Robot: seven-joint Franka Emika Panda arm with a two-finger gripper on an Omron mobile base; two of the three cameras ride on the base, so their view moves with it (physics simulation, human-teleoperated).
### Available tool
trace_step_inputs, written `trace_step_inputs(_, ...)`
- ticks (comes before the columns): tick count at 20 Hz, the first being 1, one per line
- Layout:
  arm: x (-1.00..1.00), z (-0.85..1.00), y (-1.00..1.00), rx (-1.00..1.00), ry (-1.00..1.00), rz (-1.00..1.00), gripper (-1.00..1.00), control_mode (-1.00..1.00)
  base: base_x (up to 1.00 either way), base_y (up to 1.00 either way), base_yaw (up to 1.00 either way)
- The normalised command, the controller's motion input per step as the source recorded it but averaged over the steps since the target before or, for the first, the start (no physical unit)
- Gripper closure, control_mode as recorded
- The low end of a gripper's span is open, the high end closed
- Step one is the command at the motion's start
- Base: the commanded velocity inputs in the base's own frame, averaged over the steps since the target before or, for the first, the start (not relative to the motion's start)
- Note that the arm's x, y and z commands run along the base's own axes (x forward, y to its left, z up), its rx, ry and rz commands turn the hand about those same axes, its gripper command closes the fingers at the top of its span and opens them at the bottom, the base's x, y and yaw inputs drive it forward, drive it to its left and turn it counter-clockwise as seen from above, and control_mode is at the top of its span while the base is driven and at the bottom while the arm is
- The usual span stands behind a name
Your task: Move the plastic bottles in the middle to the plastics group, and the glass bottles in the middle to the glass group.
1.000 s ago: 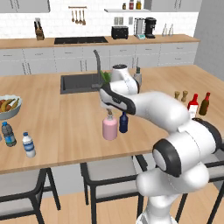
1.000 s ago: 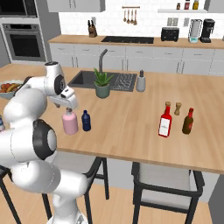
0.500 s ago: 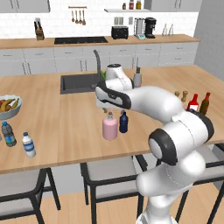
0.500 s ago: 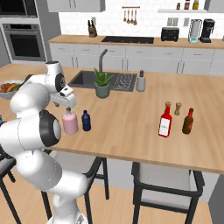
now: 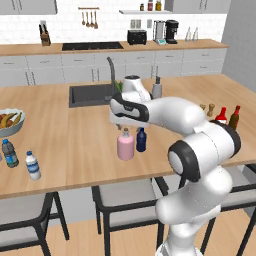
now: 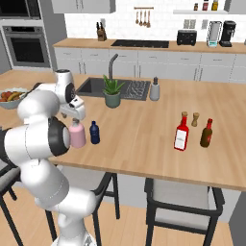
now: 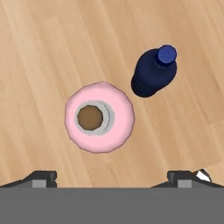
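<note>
Fingers spread wide on my gripper [image 7: 117,176], which hangs straight above the pink glass bottle [image 7: 99,116] and grasps nothing. That squat bottle [image 5: 125,145] stands upright near the front edge of the wooden island [image 5: 75,145], with the navy plastic bottle [image 5: 141,140] just beside it, apart. Off to my left I see the blue-capped clear bottle [image 5: 33,165] and the dark-capped one [image 5: 9,153]. Farther right stand the red bottle [image 6: 181,135] and brown bottle [image 6: 206,133], with two pepper shakers [image 6: 195,119] behind.
</note>
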Motion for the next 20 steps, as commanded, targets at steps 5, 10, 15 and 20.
trace_step_inputs(5, 0.20, -0.16, 0.00, 0.00, 0.00, 0.00, -1.00, -1.00, 0.00, 0.00, 0.00)
trace_step_inputs(10, 0.10, -0.16, 0.00, 0.00, 0.00, 0.00, -1.00, -1.00, 0.00, 0.00, 0.00)
trace_step_inputs(15, 0.05, -0.16, 0.00, 0.00, 0.00, 0.00, -1.00, -1.00, 0.00, 0.00, 0.00)
trace_step_inputs(20, 0.12, -0.06, 0.00, 0.00, 0.00, 0.00, -1.00, -1.00, 0.00, 0.00, 0.00)
